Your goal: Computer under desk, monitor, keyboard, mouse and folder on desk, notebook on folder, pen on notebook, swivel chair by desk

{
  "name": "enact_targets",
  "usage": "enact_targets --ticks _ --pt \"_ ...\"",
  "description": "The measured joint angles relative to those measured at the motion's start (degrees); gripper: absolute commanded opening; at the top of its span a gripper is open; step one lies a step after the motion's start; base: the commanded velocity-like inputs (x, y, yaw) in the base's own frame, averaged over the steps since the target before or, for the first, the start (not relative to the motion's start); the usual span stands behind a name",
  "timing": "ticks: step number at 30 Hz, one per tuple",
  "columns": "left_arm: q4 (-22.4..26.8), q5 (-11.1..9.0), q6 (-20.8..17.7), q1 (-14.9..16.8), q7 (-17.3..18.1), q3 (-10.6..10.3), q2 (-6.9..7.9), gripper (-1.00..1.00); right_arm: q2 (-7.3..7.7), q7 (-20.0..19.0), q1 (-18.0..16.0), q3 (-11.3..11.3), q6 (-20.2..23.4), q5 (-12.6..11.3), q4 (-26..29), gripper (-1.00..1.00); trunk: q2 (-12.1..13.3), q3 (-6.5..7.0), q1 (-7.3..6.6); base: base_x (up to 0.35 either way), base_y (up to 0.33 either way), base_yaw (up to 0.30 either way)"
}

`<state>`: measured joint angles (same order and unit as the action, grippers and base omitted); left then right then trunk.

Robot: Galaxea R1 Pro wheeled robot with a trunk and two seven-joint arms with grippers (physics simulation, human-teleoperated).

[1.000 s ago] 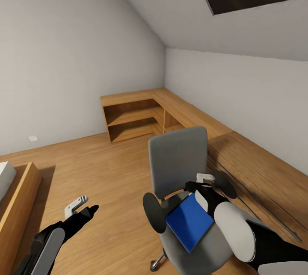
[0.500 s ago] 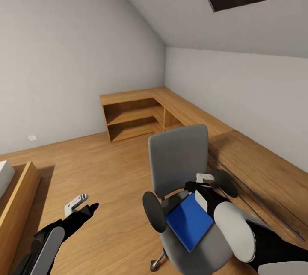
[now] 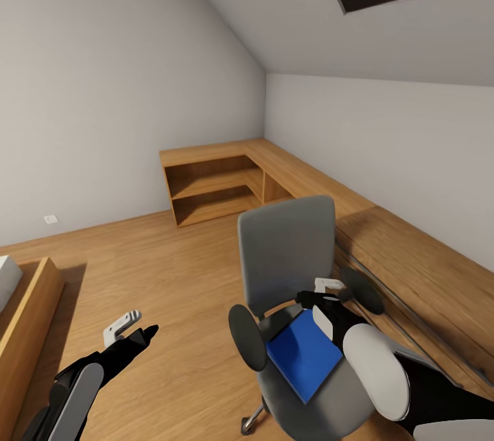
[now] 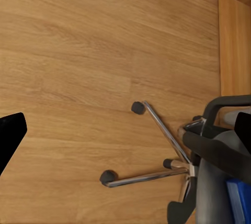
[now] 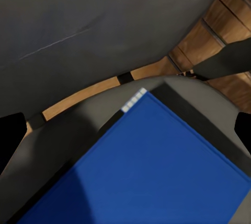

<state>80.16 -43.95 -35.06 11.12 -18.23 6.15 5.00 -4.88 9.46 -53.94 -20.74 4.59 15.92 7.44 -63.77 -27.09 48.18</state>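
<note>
Hovering just above the folder (image 3: 303, 354) on the swivel chair (image 3: 287, 256) seat, right claw (image 5: 125, 130) spread wide; left claw (image 3: 130, 328), also spread, hangs well apart from the folder.

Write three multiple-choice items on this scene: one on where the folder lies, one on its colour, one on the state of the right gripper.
1. Where does the folder lie?
A. on the seat of the swivel chair
B. on the floor
C. on the low wooden cabinet

2. What colour is the folder?
A. red
B. bright blue
C. green

3. How does the right gripper stand?
A. shut on the folder
B. open above the folder, not touching it
C. shut on the armrest

Answers:
1. A: the head view shows it flat on the grey seat, in front of the backrest.
2. B: both the head view and the right wrist view show a bright blue surface.
3. B: in the right wrist view the two dark fingertips sit far apart at the picture's edges, with the folder between and beyond them.
</note>
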Motion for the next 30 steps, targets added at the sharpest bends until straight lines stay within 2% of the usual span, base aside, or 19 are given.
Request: enact_targets --ticks 30 --pt "0.00 0.00 0.00 0.01 0.00 0.01 0.00 1.00 0.02 0.00 0.00 0.01 0.03 0.00 0.00 1.00 -12.04 -5.39 6.59 0.000 0.000 0.000"
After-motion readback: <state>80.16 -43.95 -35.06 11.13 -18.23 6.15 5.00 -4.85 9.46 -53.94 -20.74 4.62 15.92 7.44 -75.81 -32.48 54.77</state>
